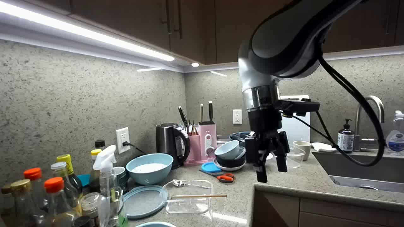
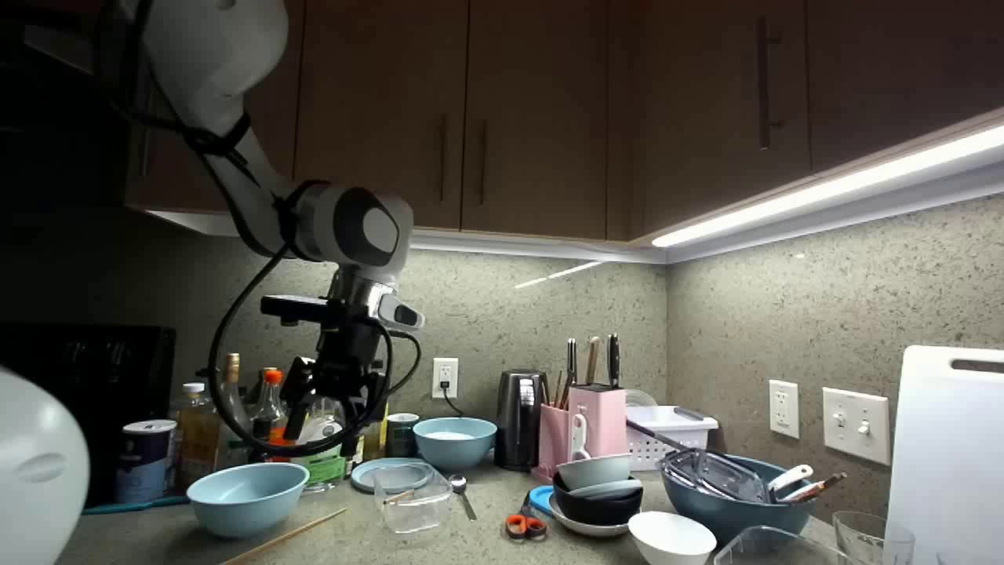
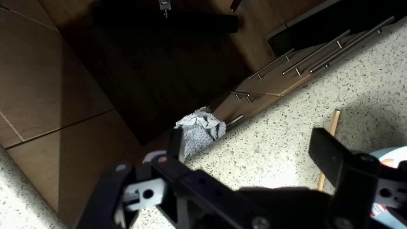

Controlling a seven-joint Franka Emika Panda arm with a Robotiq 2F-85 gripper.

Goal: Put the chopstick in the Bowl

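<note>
Your gripper is released: in the wrist view its 2 fingers stand wide apart, with the speckled counter showing through the gap. The chopstick lies on the counter, lower than your gripper and well apart from it. In an exterior view you see it between 6 and 7 o'clock from your gripper, the far tip pointing to 2 o'clock and the near end running to the bottom edge of that view. In the wrist view it sits at your 3 o'clock, partly hidden behind the finger on that side. The light blue bowl stands just beside it, toward 10 o'clock in an exterior view; in the wrist view it shows at the chopstick's 3 o'clock, with bare counter between. A 2nd stick, between 8 and 9 o'clock from your gripper in an exterior view, crosses the clear container; its 3 o'clock end reaches past the side, and you cannot tell whether it rests on the rim or inside. A spoon lies just beside that container.
</note>
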